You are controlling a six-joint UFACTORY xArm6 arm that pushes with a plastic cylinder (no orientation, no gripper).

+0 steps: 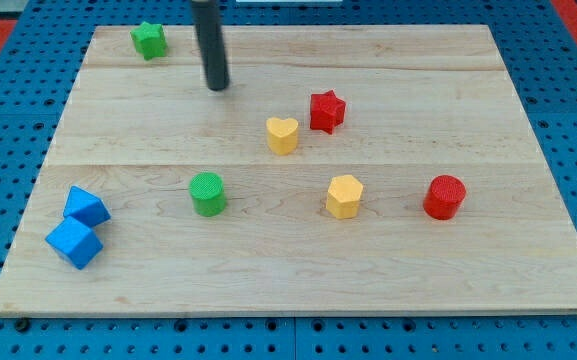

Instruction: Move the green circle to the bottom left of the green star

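Observation:
The green circle (207, 193) stands on the wooden board (298, 270) at centre left. The green star (149, 40) sits near the board's top left corner. My tip (217, 87) rests on the board to the right of and below the green star, well above the green circle and touching neither.
A yellow heart (282, 134) and a red star (327, 110) lie near the middle. A yellow hexagon-like block (344, 196) and a red circle (444, 197) lie to the right. Two blue blocks (86, 207) (74, 243) sit at the lower left.

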